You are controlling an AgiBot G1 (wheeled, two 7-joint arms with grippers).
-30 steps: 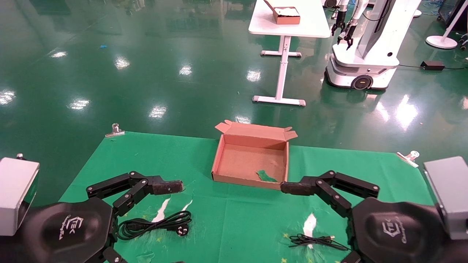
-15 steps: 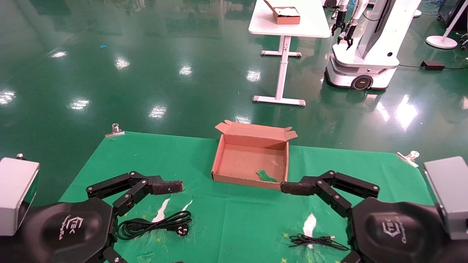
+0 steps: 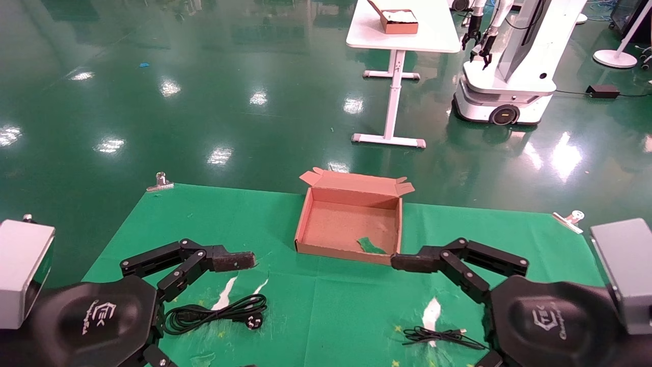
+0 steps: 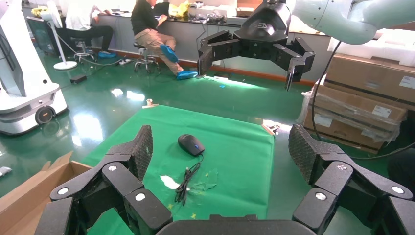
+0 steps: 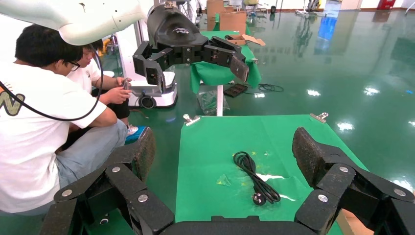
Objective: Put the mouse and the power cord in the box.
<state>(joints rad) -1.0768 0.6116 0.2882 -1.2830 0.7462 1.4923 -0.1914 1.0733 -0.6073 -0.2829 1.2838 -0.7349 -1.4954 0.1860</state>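
The box lies open at the middle of the green-covered table, a green scrap on its floor. The power cord is coiled at the front left, its plug turned toward the table's middle. The mouse rests on the cloth at the front right, its thin cable bundled beside it; in the head view my right arm hides the mouse itself. My left gripper hovers open above the power cord's side. Above the mouse cable's side, my right gripper is open too. Neither holds anything.
Metal clips pin the cloth at the far corners. White tears show in the cloth near the front. Beyond the table stand a white desk with a smaller brown box and another robot. People sit to my left.
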